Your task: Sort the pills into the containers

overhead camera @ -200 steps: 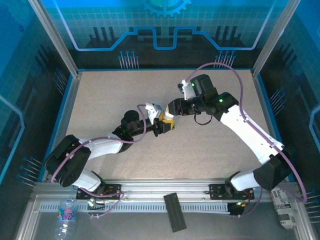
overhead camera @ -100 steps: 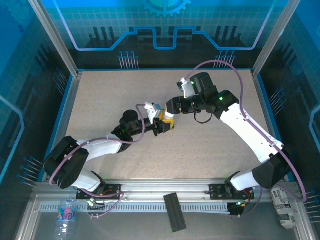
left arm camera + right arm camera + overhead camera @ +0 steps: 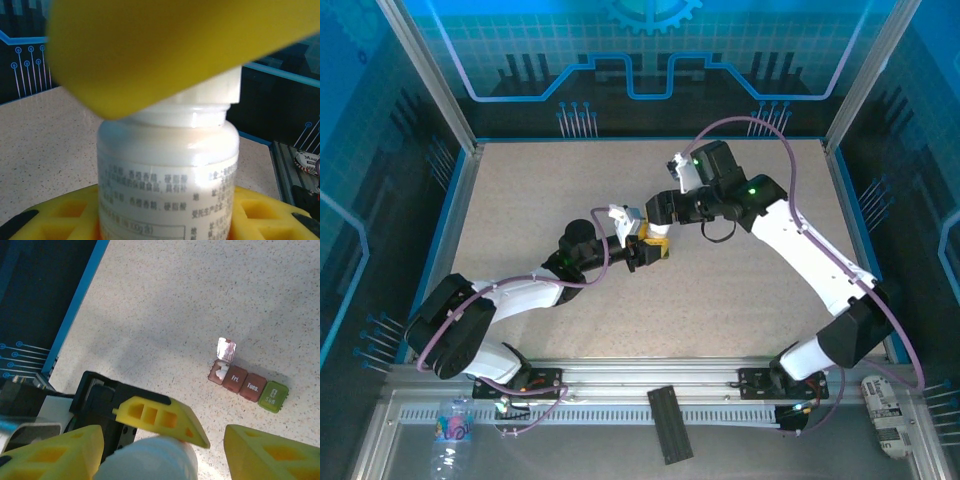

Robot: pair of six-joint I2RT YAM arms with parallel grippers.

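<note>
Nearest, left gripper (image 3: pixel 648 250), yellow fingers (image 3: pixel 160 420) clenched on an upright white bottle (image 3: pixel 167 170) above the middle of the speckled table (image 3: pixel 200 300). Just beyond, right gripper (image 3: pixel 162 440) above the bottle's cap (image 3: pixel 150 462), fingers spread wide to either side, grasping nothing. Underneath the grippers, the containers (image 3: pixel 248 382) flat on the table: three dark red compartments, one green at the end. Opposite end's lid raised, white pills (image 3: pixel 219 372) inside.

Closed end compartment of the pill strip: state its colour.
The closed end compartment: green, clearest in right wrist view.
</note>
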